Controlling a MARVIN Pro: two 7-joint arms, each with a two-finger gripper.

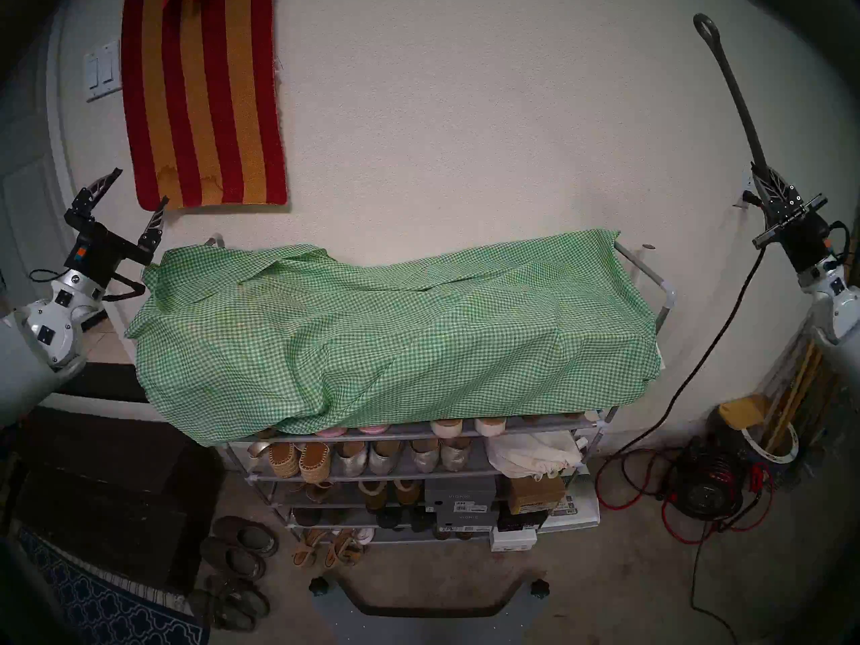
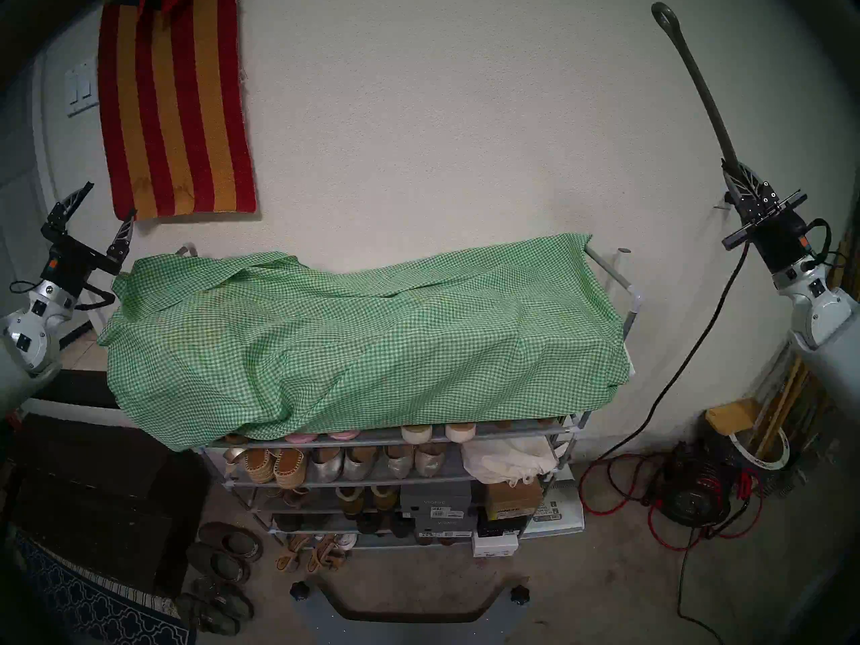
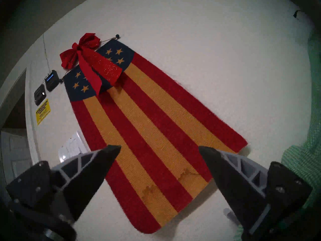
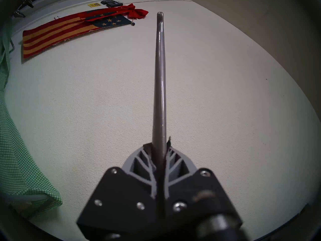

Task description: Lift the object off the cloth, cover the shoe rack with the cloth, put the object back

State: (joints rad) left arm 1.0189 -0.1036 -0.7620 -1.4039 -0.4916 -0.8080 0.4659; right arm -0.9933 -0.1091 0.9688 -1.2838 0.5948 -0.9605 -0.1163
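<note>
Green gingham cloth [image 1: 391, 332] already drapes the shoe rack [image 1: 644, 269], so the right gripper [image 1: 763, 183], clenched on the shoehorn [image 1: 735, 99] at three o'clock, should lay it flat atop, while the left gripper [image 1: 135, 197] gapes empty at nine.

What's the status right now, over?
Left gripper open, empty. Right gripper shut on shoehorn, raised. Cloth covers shoe rack top. Nothing in the way.
</note>
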